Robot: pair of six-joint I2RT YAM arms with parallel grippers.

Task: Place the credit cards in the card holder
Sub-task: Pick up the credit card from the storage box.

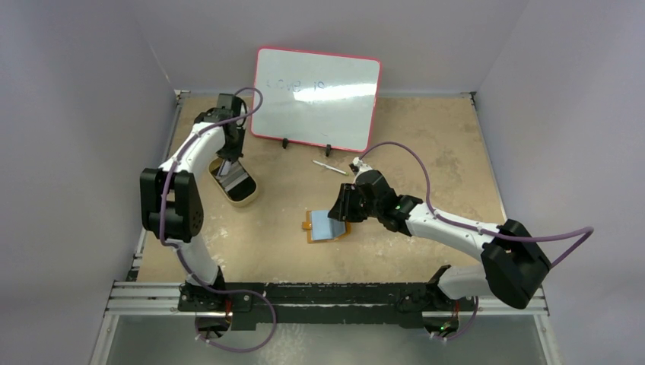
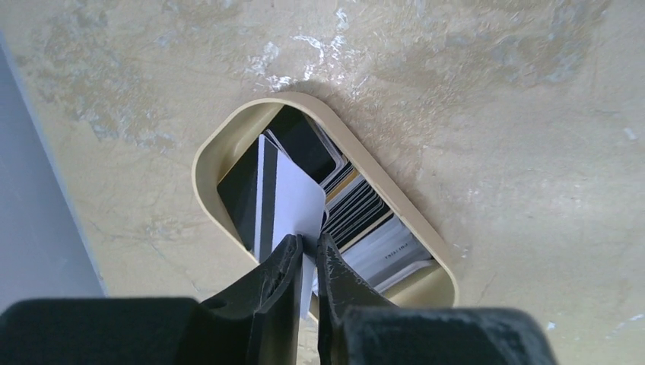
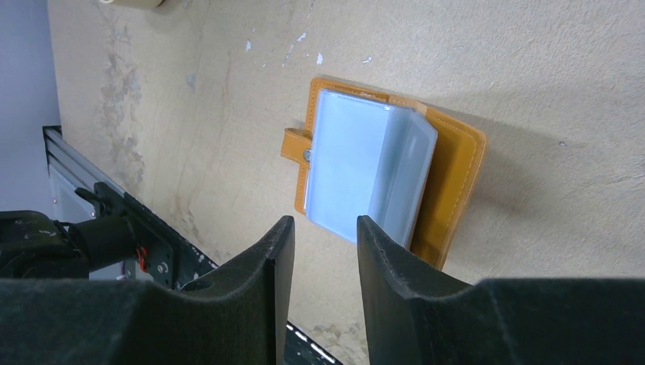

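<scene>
1. Orange-tan leather is the cover of the card holder [image 1: 328,226], which lies open near the middle of the bench [image 1: 426,152], with its bluish clear sleeves facing up.
2. Its snap tab sticks out from the side toward the left arm, and one sleeve stands a little raised from the others in the right wrist view [image 3: 380,179].
3. At the holder's right edge are the right fingers [image 1: 340,204]; they are apart and nothing is between them [image 3: 278,243].
4. They do not touch the holder.
5. At the far left of the bench lies an oval tan tin dish [image 1: 236,186], and the credit cards [image 2: 357,213] are inside it, some black, many packed on edge.
6. Over this dish [image 2: 205,163] the left fingers [image 2: 293,255] are pressed together on the upper edge of a white card [image 2: 285,205] with a dark stripe.
7. This card stands tilted above the other cards.
8. Behind, a whiteboard [image 1: 316,99] with a red frame stands at the back of the bench, and a slim pen [image 1: 328,166] lies before it, well apart from the holder.
</scene>
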